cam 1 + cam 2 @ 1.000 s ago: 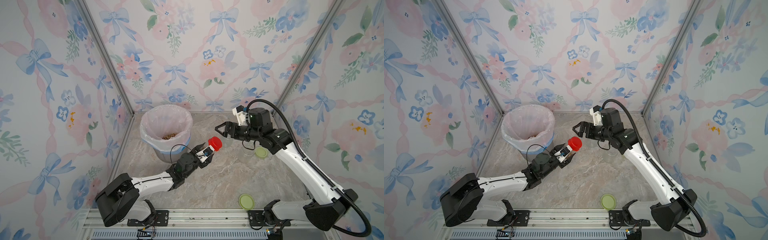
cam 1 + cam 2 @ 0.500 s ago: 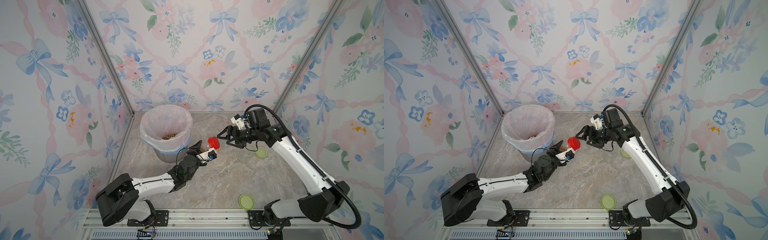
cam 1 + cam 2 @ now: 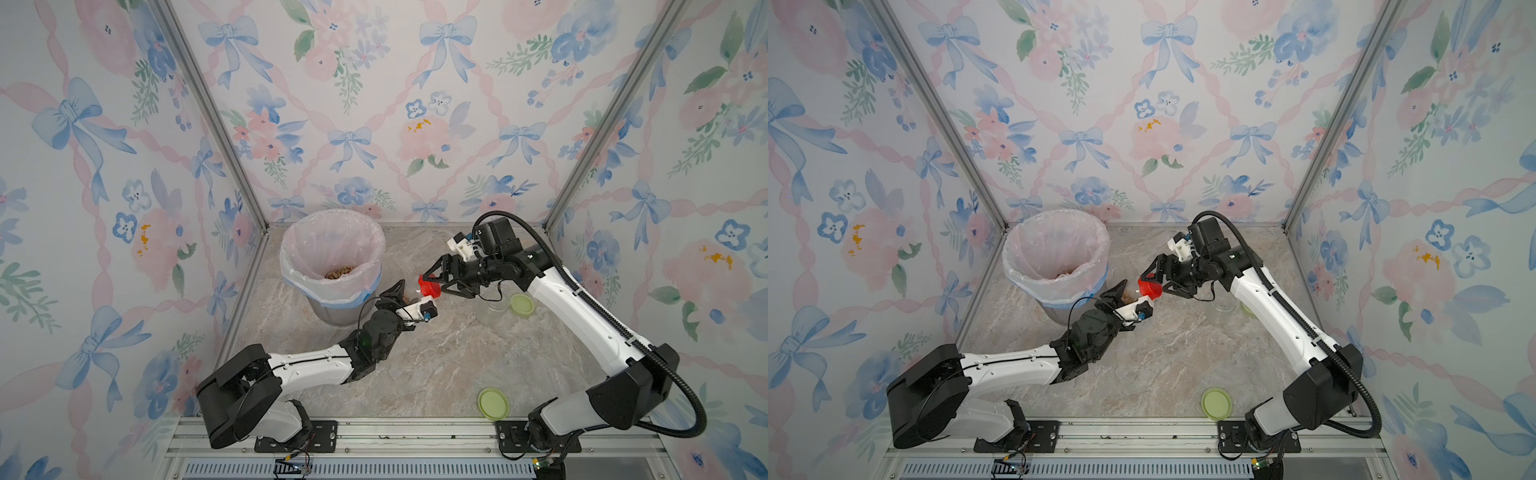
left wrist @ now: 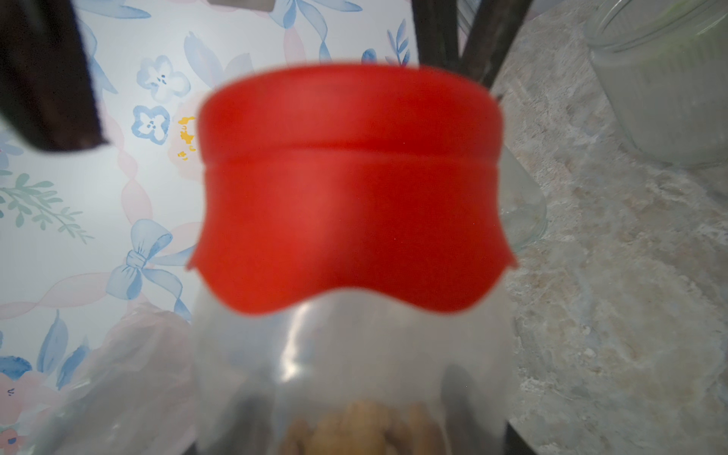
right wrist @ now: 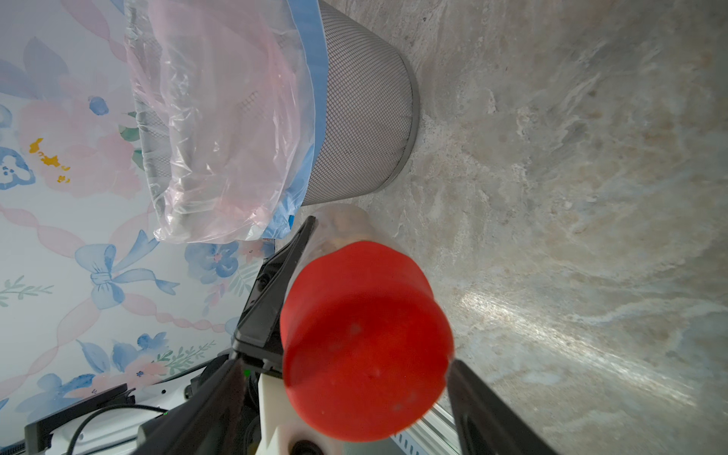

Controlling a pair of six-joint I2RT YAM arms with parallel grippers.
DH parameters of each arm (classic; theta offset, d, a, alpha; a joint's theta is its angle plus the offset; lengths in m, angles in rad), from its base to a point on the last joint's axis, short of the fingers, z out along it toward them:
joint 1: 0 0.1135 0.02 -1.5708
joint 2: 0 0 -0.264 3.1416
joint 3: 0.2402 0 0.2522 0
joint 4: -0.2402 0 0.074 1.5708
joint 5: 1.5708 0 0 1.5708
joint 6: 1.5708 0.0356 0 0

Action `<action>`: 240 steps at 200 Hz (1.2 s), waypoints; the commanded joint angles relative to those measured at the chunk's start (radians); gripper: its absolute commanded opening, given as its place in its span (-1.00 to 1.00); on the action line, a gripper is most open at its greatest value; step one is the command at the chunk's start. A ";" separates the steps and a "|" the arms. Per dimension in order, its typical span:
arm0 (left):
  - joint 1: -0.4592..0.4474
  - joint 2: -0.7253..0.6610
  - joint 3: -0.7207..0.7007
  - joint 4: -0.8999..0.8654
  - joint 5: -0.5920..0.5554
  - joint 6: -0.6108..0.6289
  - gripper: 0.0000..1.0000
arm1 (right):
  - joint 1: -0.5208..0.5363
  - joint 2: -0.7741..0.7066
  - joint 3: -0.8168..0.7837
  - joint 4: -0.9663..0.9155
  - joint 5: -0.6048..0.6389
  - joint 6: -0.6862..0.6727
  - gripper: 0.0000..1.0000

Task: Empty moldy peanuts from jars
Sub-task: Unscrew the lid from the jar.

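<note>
A small clear jar (image 3: 412, 296) with a red lid (image 3: 430, 286) hangs tilted just right of the bin, and my left gripper (image 3: 405, 297) is shut on its glass body. Moldy peanuts (image 4: 354, 429) lie inside it. In the left wrist view the red lid (image 4: 350, 189) fills the middle. My right gripper (image 3: 432, 286) straddles that lid, jaws partly closed. In the right wrist view one of its fingers (image 5: 484, 409) sits at the rim of the lid (image 5: 362, 342), while a gap shows on the other side. In both top views more peanuts (image 3: 338, 273) lie in the bin.
The bag-lined grey mesh bin (image 3: 332, 214) stands at the back left. An empty open jar (image 3: 494, 309) stands under my right forearm with a green lid (image 3: 521, 305) beside it. Another green lid (image 3: 493, 404) lies near the front rail. Patterned walls close in three sides.
My right gripper came down and left onto the red lid and its jaws narrowed around it. The left gripper kept hold of the jar and turned a little.
</note>
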 commanded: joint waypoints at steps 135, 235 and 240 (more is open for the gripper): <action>-0.005 0.010 0.049 0.038 -0.010 0.016 -0.79 | 0.039 0.019 -0.035 0.028 0.040 -0.053 0.42; 0.037 -0.193 -0.036 -0.060 0.520 -0.336 -0.72 | 0.026 0.014 0.052 -0.101 -0.016 -0.751 0.14; 0.044 -0.202 -0.035 -0.077 0.561 -0.348 -0.72 | 0.040 0.012 0.056 -0.122 -0.020 -0.822 0.16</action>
